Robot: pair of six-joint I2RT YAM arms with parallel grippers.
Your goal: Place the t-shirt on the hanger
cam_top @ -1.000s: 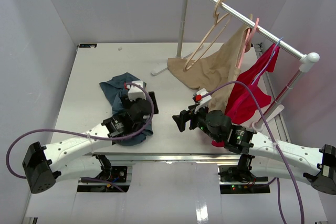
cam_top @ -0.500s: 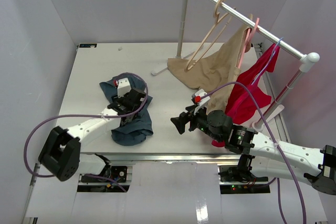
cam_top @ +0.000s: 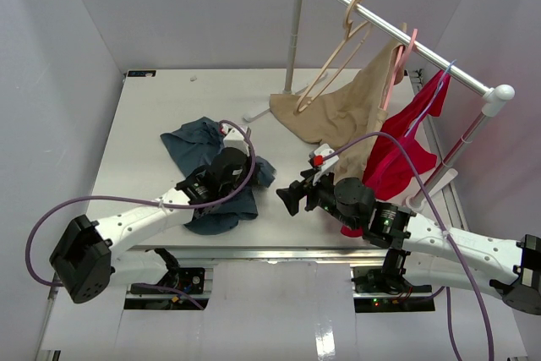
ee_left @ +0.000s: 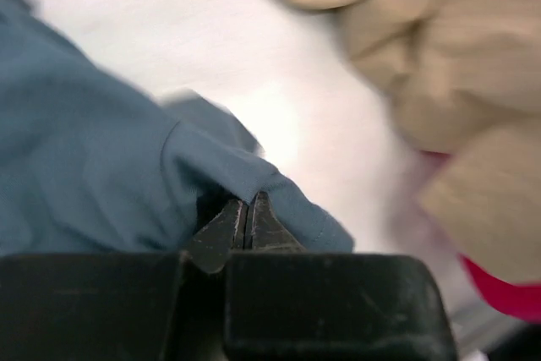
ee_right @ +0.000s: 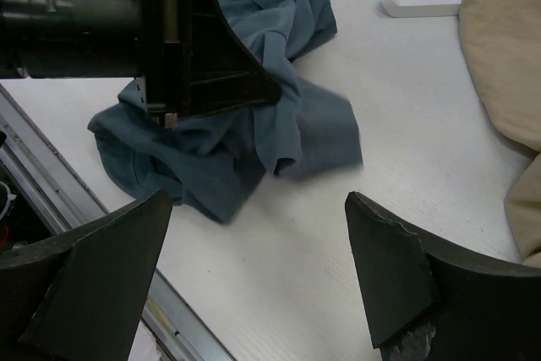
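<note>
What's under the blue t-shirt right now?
Only the white table shows around the t-shirt; the left end effector pinches its edge. Anything beneath the crumpled cloth is covered.

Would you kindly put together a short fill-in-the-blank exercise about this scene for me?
1. The left end effector is ____ on a fold of the t-shirt.
2. The right end effector is open and holds ____.
3. The hanger hangs from the ____.
Missing words: shut; nothing; rail.
</note>
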